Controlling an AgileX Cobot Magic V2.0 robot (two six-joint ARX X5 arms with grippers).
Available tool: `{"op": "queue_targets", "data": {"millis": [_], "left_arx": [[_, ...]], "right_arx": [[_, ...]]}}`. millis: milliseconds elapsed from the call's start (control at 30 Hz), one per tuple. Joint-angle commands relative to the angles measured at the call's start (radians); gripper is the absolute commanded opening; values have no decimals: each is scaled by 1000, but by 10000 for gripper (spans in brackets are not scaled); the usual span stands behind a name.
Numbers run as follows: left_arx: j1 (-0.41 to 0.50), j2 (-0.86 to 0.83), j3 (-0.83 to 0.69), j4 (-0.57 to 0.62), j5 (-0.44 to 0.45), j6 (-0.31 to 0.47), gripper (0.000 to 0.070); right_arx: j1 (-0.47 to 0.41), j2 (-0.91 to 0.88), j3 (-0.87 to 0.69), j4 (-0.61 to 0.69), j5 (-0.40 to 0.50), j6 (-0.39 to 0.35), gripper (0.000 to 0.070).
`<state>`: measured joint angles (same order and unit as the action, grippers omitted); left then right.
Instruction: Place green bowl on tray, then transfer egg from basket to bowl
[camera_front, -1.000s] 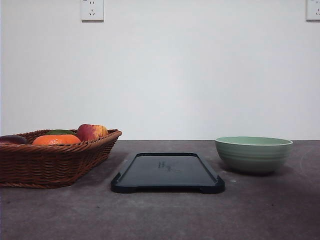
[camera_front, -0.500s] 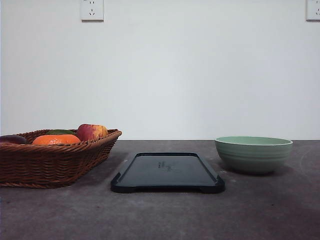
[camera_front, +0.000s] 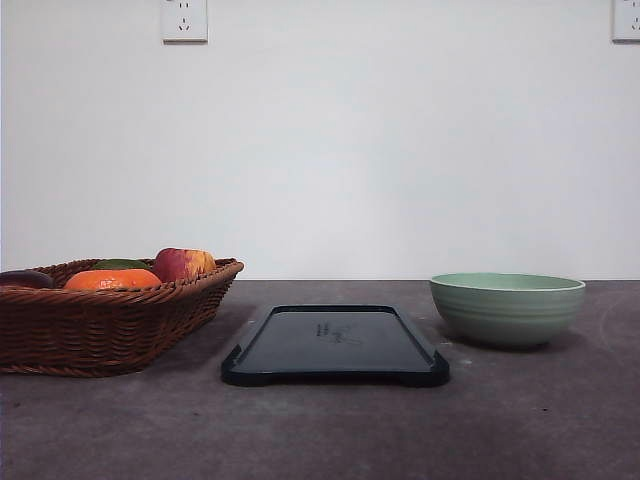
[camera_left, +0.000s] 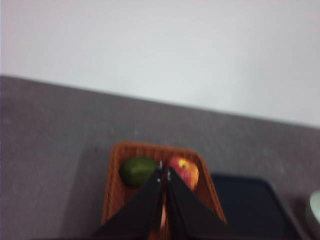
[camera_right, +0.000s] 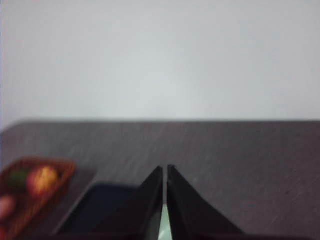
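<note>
On the left the basket (camera_front: 105, 320) holds an apple (camera_front: 183, 264) and an orange (camera_front: 112, 280); the empty tray (camera_front: 335, 345) lies mid-table, with the green bowl (camera_front: 507, 308) on the table to its right. The left gripper (camera_left: 163, 175) and right gripper (camera_right: 165, 170) both have their jaws together, holding nothing.

Plain white wall (camera_front: 400, 150) (two sockets (camera_front: 184, 19)) behind dark grey table (camera_front: 330, 430)

The bowl (camera_front: 507, 308), pale sage green with fine ridges and a lighter rim, sits upright at the right of the front view, just beside the tray and off it. The tray (camera_front: 335, 345), flat, black, low-rimmed, with a faint mark in its middle, lies at lower centre. The basket (camera_front: 100, 325), brown woven wicker, rests at the left edge, holding fruit; no egg can be made out.
</note>
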<state>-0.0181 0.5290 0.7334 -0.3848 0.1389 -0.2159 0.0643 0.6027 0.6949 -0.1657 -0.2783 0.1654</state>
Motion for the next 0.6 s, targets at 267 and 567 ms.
{"op": "queue_targets", "data": {"millis": [267,567], "left_arx": [[-2,282,253,-271,237,280,0],[-26,385,348,-376,267,542,124]], "right_arx": [[37,240,190,-246,-118,-281,6],[113,272,211,-330,-107,-501,38]]}}
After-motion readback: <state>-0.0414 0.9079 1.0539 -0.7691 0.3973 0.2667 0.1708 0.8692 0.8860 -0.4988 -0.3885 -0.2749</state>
